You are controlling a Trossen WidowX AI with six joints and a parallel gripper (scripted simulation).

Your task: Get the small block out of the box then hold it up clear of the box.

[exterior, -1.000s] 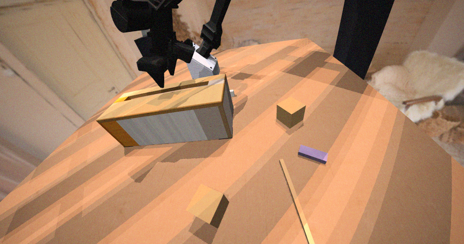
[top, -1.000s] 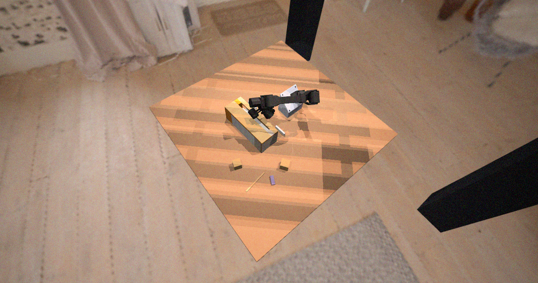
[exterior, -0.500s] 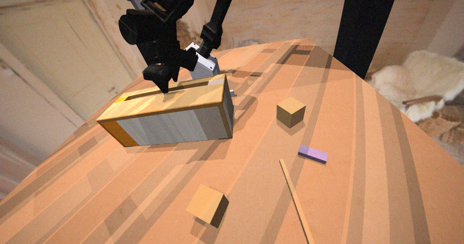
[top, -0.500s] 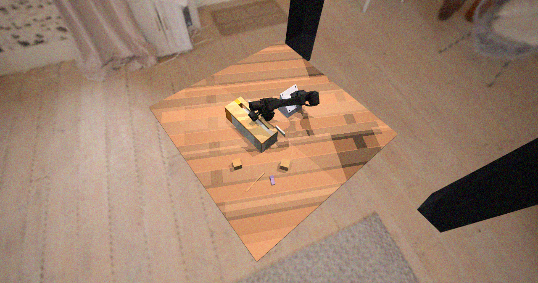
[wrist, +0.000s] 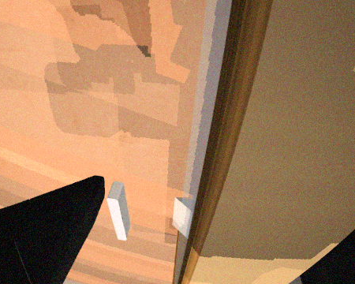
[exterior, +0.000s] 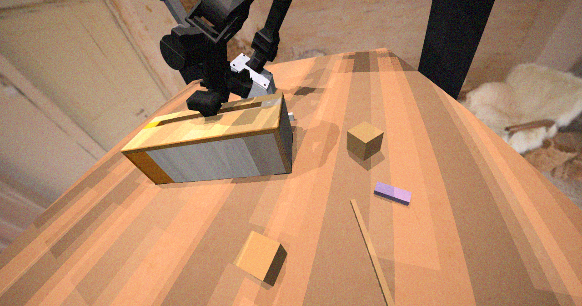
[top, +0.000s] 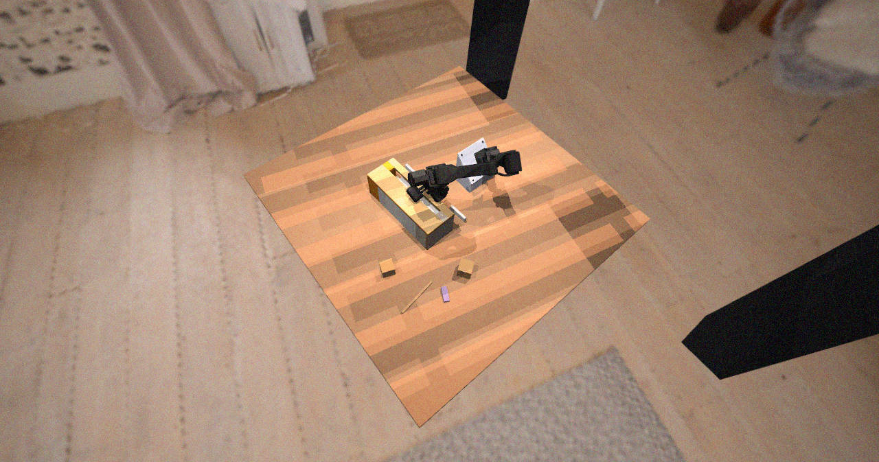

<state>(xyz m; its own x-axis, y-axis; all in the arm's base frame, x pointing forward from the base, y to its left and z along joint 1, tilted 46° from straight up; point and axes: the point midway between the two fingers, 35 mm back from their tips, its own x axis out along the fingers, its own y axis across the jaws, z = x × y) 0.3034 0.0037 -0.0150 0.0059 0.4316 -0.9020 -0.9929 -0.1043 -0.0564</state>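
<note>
The box (top: pixel 402 212) (exterior: pixel 211 158) (wrist: pixel 293 110) has a wooden top, a grey front and a long slot along its back edge. It stands in the middle of the table (top: pixel 492 324). The small block is hidden; I cannot see it in any view. My gripper (top: pixel 421 192) (exterior: pixel 208 107) (wrist: pixel 196 197) is open and empty. It is down at the box's top by the slot, with one finger over the top and the other behind the back edge, as the wrist view shows.
Two tan cubes (top: pixel 386 267) (top: pixel 465 268) (exterior: pixel 260 257) (exterior: pixel 364 139), a purple tile (top: pixel 445 294) (exterior: pixel 392 193) and a thin stick (top: pixel 416 296) (exterior: pixel 370 251) lie in front of the box. A small white bar (top: pixel 459 213) (wrist: pixel 117 211) lies behind it. Black pillars (top: pixel 500 22) (exterior: pixel 451 39) stand at the table's edges.
</note>
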